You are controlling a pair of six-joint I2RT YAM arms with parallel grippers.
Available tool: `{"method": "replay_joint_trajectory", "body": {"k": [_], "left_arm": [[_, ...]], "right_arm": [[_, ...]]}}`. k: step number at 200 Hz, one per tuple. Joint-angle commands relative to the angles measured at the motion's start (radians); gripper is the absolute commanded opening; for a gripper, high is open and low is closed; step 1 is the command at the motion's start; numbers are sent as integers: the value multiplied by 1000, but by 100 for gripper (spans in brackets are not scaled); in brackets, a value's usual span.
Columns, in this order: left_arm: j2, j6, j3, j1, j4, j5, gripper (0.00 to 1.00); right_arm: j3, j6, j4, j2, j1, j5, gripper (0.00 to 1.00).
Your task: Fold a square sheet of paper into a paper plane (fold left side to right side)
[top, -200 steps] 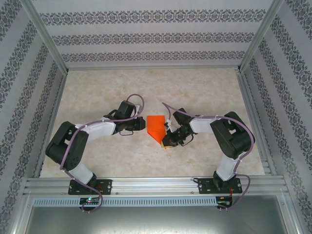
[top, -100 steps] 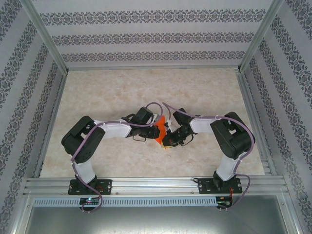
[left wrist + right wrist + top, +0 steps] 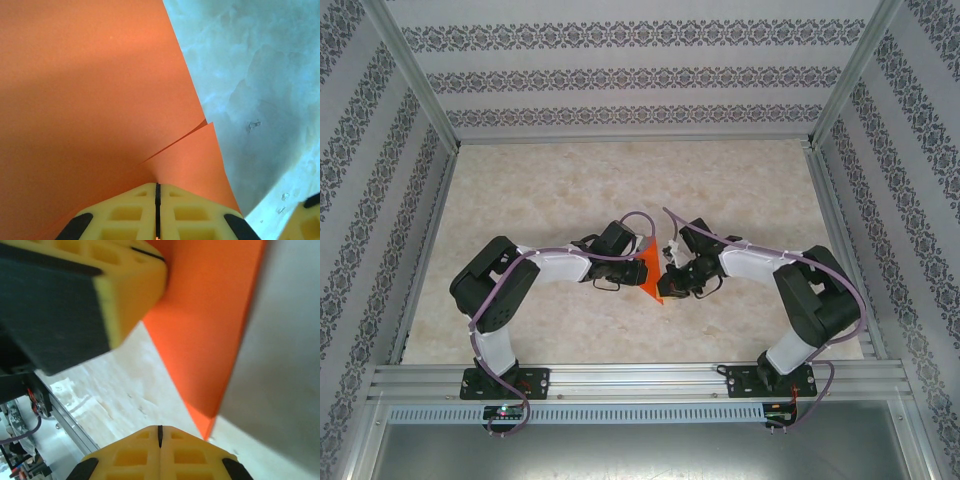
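The orange-red square sheet of paper [image 3: 651,278] is folded into a narrow piece at the table's middle, with a pointed tip toward the near edge. It lies between the two grippers. My left gripper [image 3: 642,268] presses down on its folded-over flap. In the left wrist view the paper [image 3: 90,100] lies flat under the closed fingertips of the left gripper [image 3: 157,185], with an overlapping flap edge showing. My right gripper [image 3: 670,283] is shut with nothing in it. In the right wrist view its tips [image 3: 160,429] sit just beside the paper's [image 3: 210,330] pointed tip, with the left gripper's finger [image 3: 125,285] above.
The marble-patterned table top [image 3: 520,190] stretches around the arms. Patterned walls and aluminium posts enclose it on three sides. A metal rail [image 3: 640,378] runs along the near edge where both arm bases are bolted.
My left gripper swept rightward with the paper's left side, and the wide flat shape became a narrow folded piece. The right arm's elbow shifted right while its gripper stayed by the tip.
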Motion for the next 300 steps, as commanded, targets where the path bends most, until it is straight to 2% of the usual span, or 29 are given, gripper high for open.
{"method": "replay_joint_trajectory", "body": {"k": [1,78,123,224,261,300], "left_arm": [[27,-7,-21,-6,-6,-47,10],[15,1,-25,-6,-15,-61,10],[15,8,-26,-6,-23,-80,9],[9,23,0,-5,-44,-90,9],[-42,5,52,-1,-60,-34,16],[-167,-31,77,44,-87,-12,31]], "right_arm": [[45,51,3,16,26,22,0],[62,89,24,128,41,128,0],[-11,113,-7,76,30,147,0],[-104,61,-111,-30,-11,161,0],[-92,1,-42,-114,-42,141,0],[-63,-85,76,-171,-72,149,26]]}}
